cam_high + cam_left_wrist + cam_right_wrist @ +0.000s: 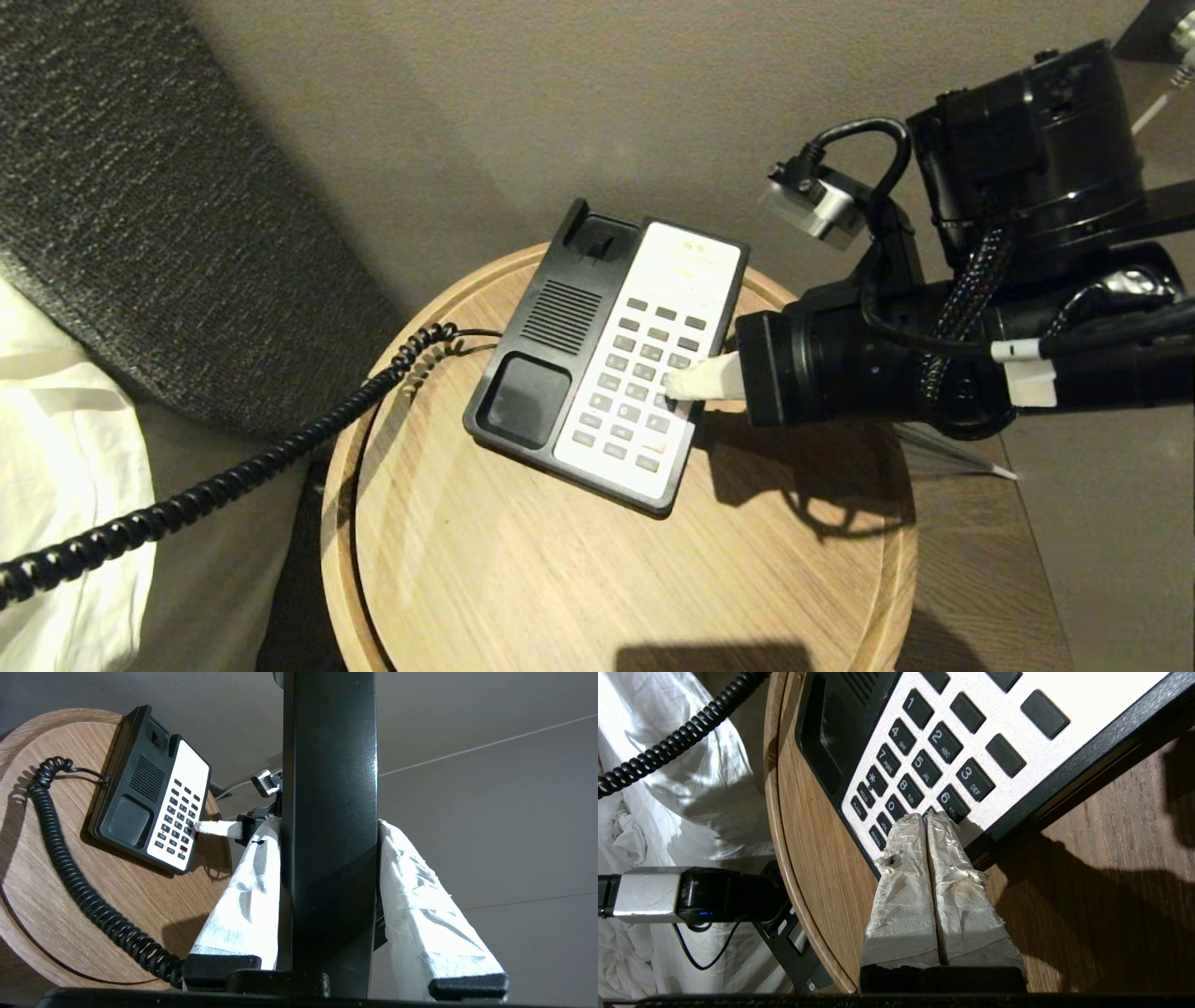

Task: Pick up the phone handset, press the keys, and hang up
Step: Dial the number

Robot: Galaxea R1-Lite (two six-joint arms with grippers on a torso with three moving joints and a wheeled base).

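Handset (329,812) is held upright off the bench (523,579) in the left pincer (327,896), while the shut right pincer (930,819) is pressed tip-first onto the keypad (924,765) of the phone base (607,364).

Right arm (980,364): showing glossy black cylindrical housings, widening into a large drum-shaped joint at the upper end. Wearing braided black-and-white sleeving along the forearm, beside a smooth black cable carrying a white band and a white label. Bearing a small silver-and-black camera block (810,203) on a black bracket, with a black cable looping up from it. Right gripper (928,820): ending in two tapered fingers (901,891) wrapped in creased off-white tape, smudged grey and brown, set in black sockets. Left gripper (327,858): displaying broader fingers (420,905) in cleaner white crinkled tape, likewise rising from black rectangular sockets.
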